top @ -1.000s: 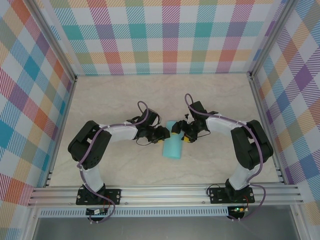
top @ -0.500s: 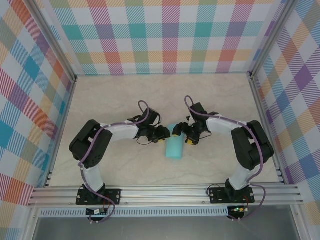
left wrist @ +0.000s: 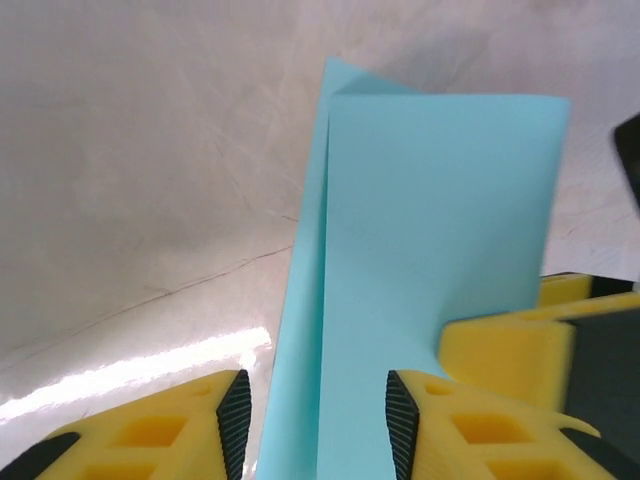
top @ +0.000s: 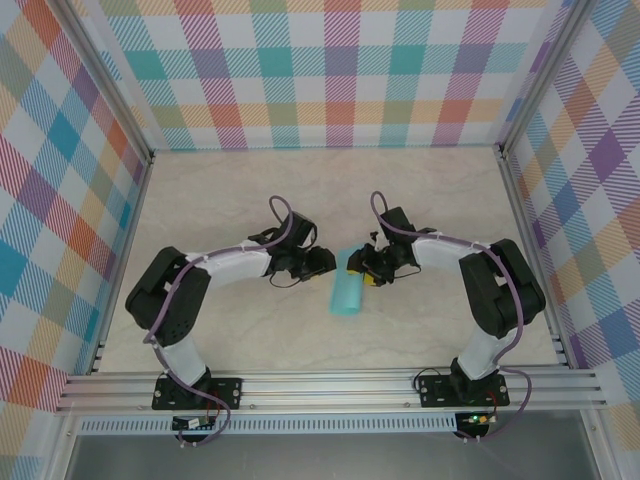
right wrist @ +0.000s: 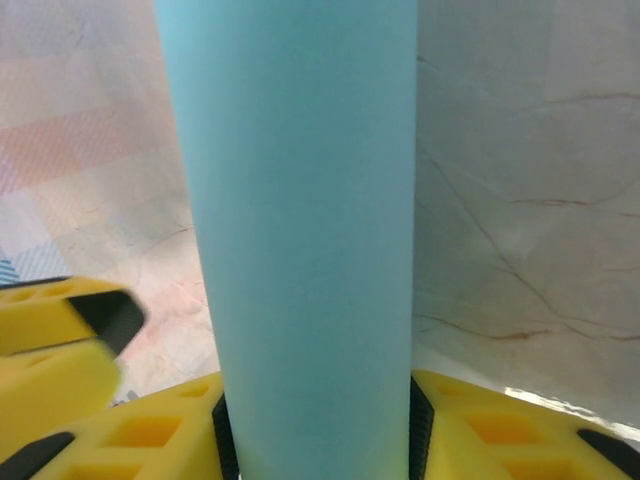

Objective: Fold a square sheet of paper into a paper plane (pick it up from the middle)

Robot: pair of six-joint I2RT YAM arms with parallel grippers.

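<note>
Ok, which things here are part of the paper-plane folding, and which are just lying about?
Part of the job:
- the turquoise sheet of paper, folded lengthwise
- the left gripper, open and clear of the sheet, and the right gripper, with a finger on either side of it

Not part of it (fixed surroundings):
- the marbled table
- the plaid walls
- the aluminium rail
</note>
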